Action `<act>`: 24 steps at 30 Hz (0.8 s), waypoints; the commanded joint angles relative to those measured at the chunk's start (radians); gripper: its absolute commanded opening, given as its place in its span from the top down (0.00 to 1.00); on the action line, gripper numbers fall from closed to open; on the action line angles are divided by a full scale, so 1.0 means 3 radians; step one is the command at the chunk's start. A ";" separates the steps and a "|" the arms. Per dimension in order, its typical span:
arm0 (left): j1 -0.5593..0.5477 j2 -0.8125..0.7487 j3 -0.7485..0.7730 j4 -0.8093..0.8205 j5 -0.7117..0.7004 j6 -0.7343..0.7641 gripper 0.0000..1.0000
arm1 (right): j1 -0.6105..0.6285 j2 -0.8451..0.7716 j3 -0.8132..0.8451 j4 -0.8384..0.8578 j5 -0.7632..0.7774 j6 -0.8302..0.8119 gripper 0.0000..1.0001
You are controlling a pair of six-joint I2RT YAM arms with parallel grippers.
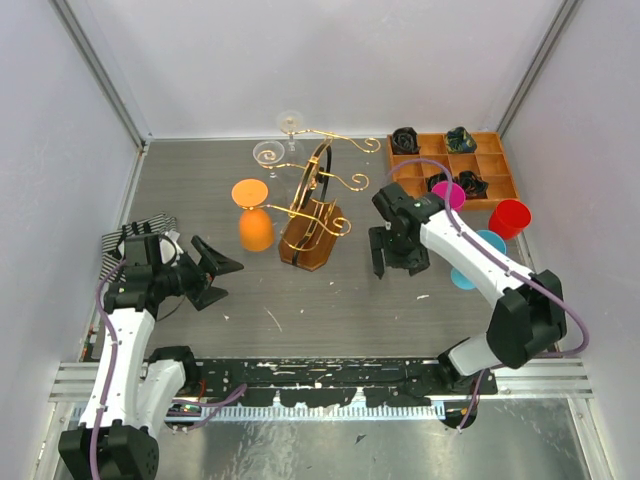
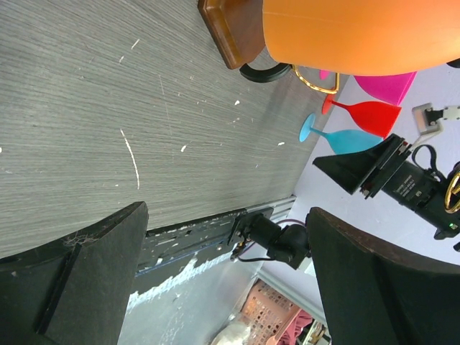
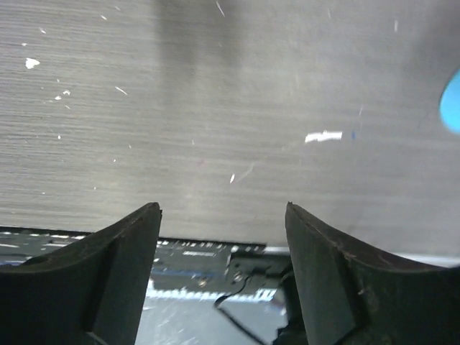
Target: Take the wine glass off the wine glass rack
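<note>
The wine glass rack (image 1: 312, 222) stands mid-table: gold scrolled arms, a dark hoop, a brown wooden base. An orange wine glass (image 1: 256, 229) hangs upside down on its left arm. Two clear wine glasses (image 1: 268, 153) hang at the rack's far arms. My left gripper (image 1: 215, 272) is open and empty, left of and nearer than the orange glass. In the left wrist view the gripper (image 2: 226, 215) faces the orange bowl (image 2: 359, 36) and the rack base (image 2: 233, 29). My right gripper (image 1: 395, 262) is open and empty, low over the table right of the rack; its wrist view (image 3: 221, 212) shows bare table.
An orange compartmented tray (image 1: 497, 165) with dark items sits at the back right. A pink glass (image 1: 448, 193), a red glass (image 1: 510, 217) and a blue glass (image 1: 475, 260) stand near the right arm. A striped cloth (image 1: 125, 245) lies at the left edge.
</note>
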 commanded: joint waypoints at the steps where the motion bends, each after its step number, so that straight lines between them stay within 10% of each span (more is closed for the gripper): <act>1: 0.0013 -0.0018 -0.0022 0.0008 0.0088 -0.0025 0.02 | 0.0008 -0.0197 0.0086 -0.0761 -0.0030 0.1074 0.20; 7: 0.0015 -0.0034 -0.0059 0.0007 0.0094 -0.0030 0.02 | -0.0068 -0.0598 0.0706 -0.1173 0.1001 0.1720 0.08; 11: 0.0012 -0.0037 -0.0079 0.0013 0.0076 -0.0046 0.02 | -0.0002 -0.1208 0.0886 -0.0143 0.1309 0.1961 0.20; 16: 0.0012 -0.0016 -0.0109 0.0068 0.0113 -0.0131 0.02 | -0.0002 -0.1072 0.1017 0.1529 -0.0467 0.0969 0.21; 19: 0.0012 -0.0026 -0.0052 -0.0019 0.0098 -0.0105 0.02 | -0.0002 -0.0460 0.1589 0.1696 -0.1605 0.0876 0.20; 24: 0.0013 -0.0071 -0.0019 -0.0097 0.0042 -0.0093 0.02 | -0.0030 0.0386 0.2765 0.1300 -0.1909 0.0939 0.19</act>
